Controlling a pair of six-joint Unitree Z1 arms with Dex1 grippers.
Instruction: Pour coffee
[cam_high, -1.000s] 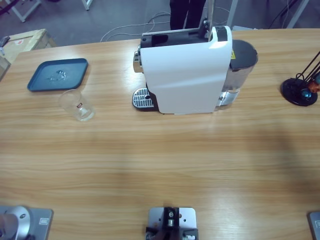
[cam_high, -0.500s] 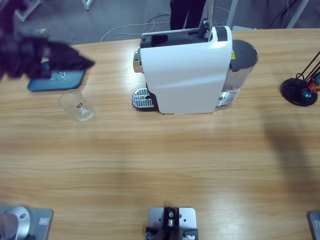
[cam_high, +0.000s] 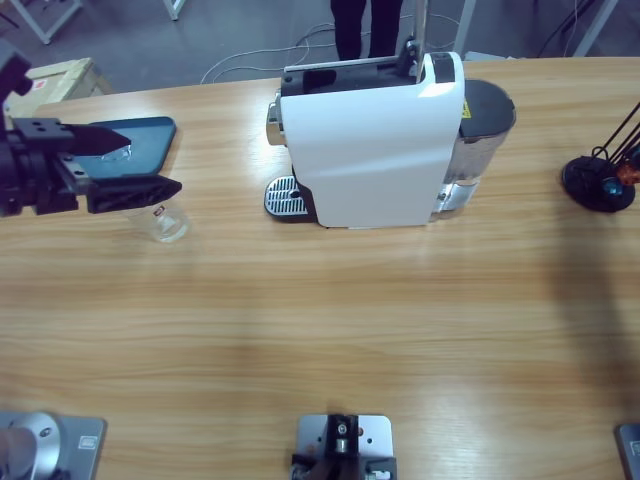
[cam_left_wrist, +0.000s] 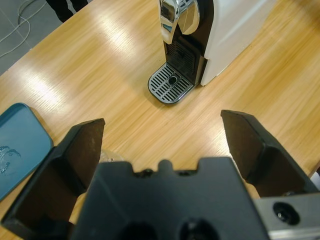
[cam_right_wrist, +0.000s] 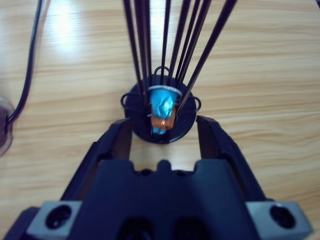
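L gripper (cam_high: 145, 163) wide open, empty, above glass cup (cam_high: 160, 218); R gripper (cam_right_wrist: 164, 130) open around capsule holder (cam_right_wrist: 160, 117) base, nothing gripped.

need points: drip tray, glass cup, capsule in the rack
drip tray (cam_left_wrist: 170, 84), left wrist view, on the slotted grille under the spout.
glass cup (cam_high: 165, 224), high view, on the clear wall below the gripper jaw.
capsule (cam_right_wrist: 161, 111), right wrist view, on its blue foil body inside the black wire rack.
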